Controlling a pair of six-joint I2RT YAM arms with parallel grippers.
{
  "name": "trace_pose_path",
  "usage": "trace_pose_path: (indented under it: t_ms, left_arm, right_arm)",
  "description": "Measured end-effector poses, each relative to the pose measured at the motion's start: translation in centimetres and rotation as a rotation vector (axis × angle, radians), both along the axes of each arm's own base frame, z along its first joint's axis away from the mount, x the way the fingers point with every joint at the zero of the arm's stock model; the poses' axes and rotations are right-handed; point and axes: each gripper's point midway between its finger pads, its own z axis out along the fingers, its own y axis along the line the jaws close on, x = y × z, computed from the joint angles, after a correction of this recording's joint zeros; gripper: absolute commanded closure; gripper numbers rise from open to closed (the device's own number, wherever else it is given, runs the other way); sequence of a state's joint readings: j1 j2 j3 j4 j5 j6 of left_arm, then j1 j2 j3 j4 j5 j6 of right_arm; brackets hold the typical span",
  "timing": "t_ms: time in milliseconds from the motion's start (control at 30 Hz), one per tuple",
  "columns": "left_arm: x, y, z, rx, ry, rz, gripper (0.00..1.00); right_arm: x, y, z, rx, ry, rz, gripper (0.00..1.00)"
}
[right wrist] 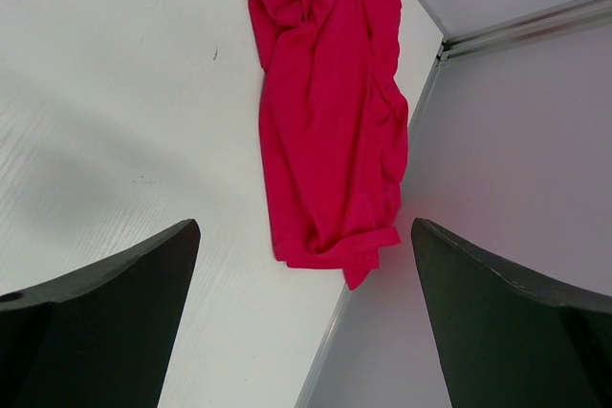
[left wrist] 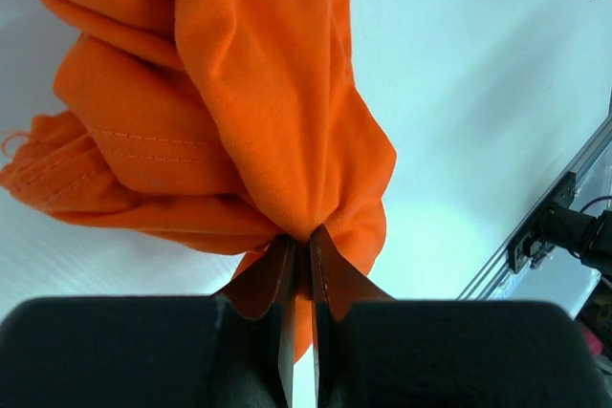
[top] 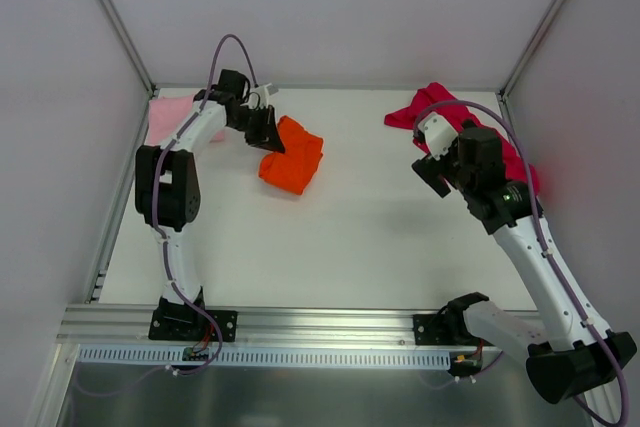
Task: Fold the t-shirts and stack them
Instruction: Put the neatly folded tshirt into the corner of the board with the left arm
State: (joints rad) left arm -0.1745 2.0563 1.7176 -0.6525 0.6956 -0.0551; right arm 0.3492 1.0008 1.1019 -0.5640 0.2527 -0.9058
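Orange t-shirt (top: 292, 157) lay bunched left of centre on the table (top: 350, 247) in the top view, the left pincer (top: 265, 130) at its far edge. The pink t-shirt (top: 165, 117) lay far left and the magenta t-shirt (top: 435, 105) far right, by the right pincer (top: 432, 169). Only the left wrist view confirmed the left pincer clamped on an orange fold. The right wrist view showed the right pincer wide and empty over magenta cloth. I judged the orange fold in hand; the next move called for laying it flat.

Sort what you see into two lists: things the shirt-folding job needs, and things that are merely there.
Belongs to the job:
bright orange cloth t-shirt, bunched, pinched in the left hand
crimson cloth t-shirt, crumpled by the right wall
light pink cloth t-shirt, far left corner
right hand, open

Merely there:
white table
metal rail at the near edge
grey enclosure walls
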Motion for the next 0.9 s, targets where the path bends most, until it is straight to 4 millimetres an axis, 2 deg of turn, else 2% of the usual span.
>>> trace_pose_path:
  t_ms: [167, 367, 467, 600, 767, 900]
  left_arm:
    - [1.4, 1.0, 2.0, 0.020, -0.063, 0.001, 1.00]
    - [5.3, 3.9, 4.2, 0.065, -0.187, 0.042, 1.00]
    - [7.2, 5.5, 3.8, 0.116, -0.216, 0.062, 1.00]
    - [9.0, 7.3, 2.2, 0.180, -0.225, 0.076, 1.00]
    - [10.4, 9.2, 0.8, 0.230, -0.226, 0.084, 1.00]
    - [11.1, 11.7, 0.6, 0.280, -0.240, 0.118, 1.00]
  right_arm:
    - [-0.1, 0.0, -0.6, -0.003, 0.012, 0.001, 0.00]
    - [-0.4, -0.1, -1.8, -0.013, 0.037, 0.000, 0.00]
    - [-0.5, -0.1, -2.2, -0.015, 0.046, 0.002, 0.00]
    - [-0.6, -0.1, -2.5, -0.016, 0.052, 0.004, 0.00]
    - [-0.7, -0.2, -2.8, -0.019, 0.059, 0.004, 0.00]
    - [-0.8, -0.2, -3.1, -0.019, 0.062, 0.004, 0.00]
